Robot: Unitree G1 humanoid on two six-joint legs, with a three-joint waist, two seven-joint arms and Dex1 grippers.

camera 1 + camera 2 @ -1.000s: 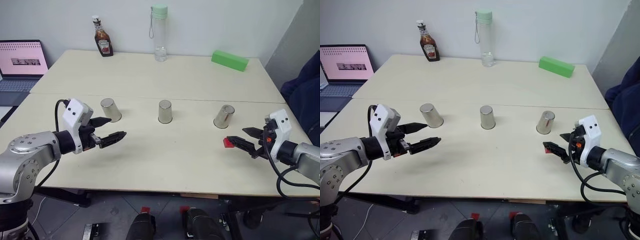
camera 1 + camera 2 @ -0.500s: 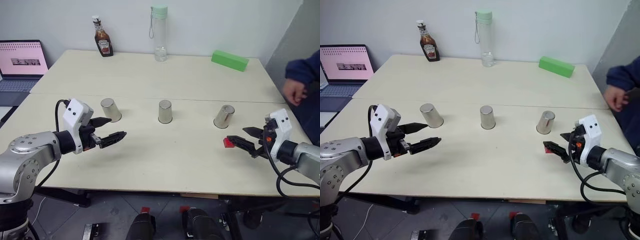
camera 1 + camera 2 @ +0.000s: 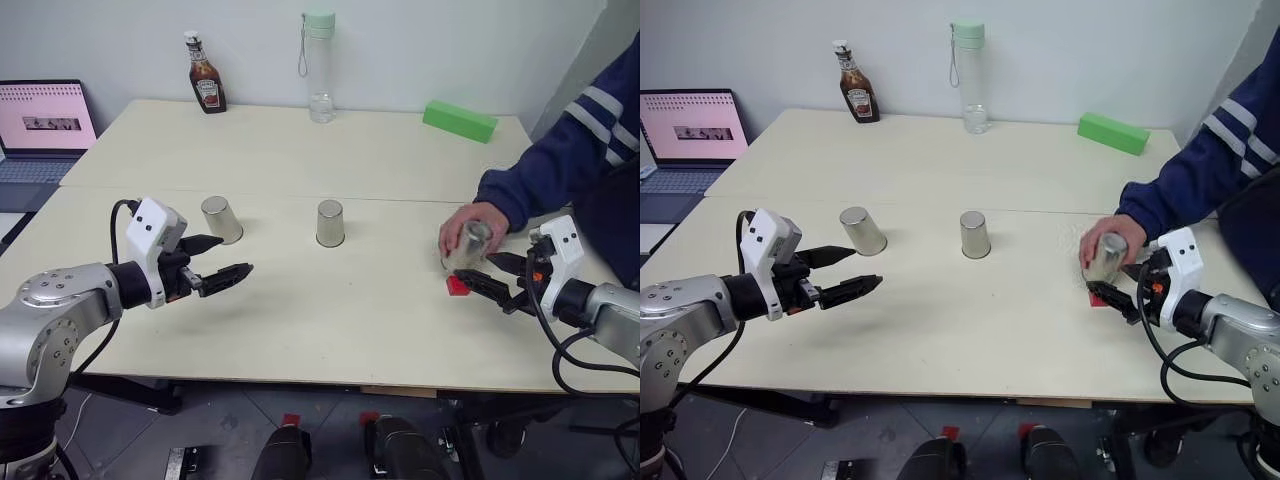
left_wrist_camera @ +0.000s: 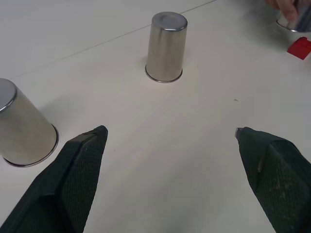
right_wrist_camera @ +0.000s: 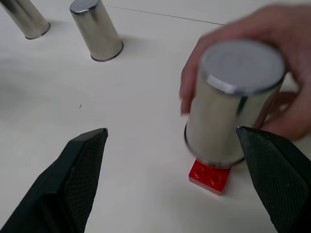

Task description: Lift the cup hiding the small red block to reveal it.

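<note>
We see the desk, pale, 2 tops butted with a seam across. A person's sleeve, navy with pale stripes, comes in from the right side; their hand wraps the right cup, which is held mouth down off the desk, tilted a bit. In the right wrist view its rim is held over the back part of the red block, touching or nearly so; we can't tell which. The block lies on the desk, mostly uncovered, just in front of the right tool.

Laptop sits off the left edge, screen lit pink. Left tool hangs above the desk near the left side, fingers spread wide, nothing between them. Right tool is also spread, empty, tips aimed at the block and the gripped cup.

Water bottle, clear with a green cap, stands at the far edge, centre. Green block, long, lies at the far right. Sauce bottle stands at the far left.

The other 2 cups are upside down on the desk: middle cup upright, centre; left cup leaning slightly, just past the left tool. They stand well apart.
</note>
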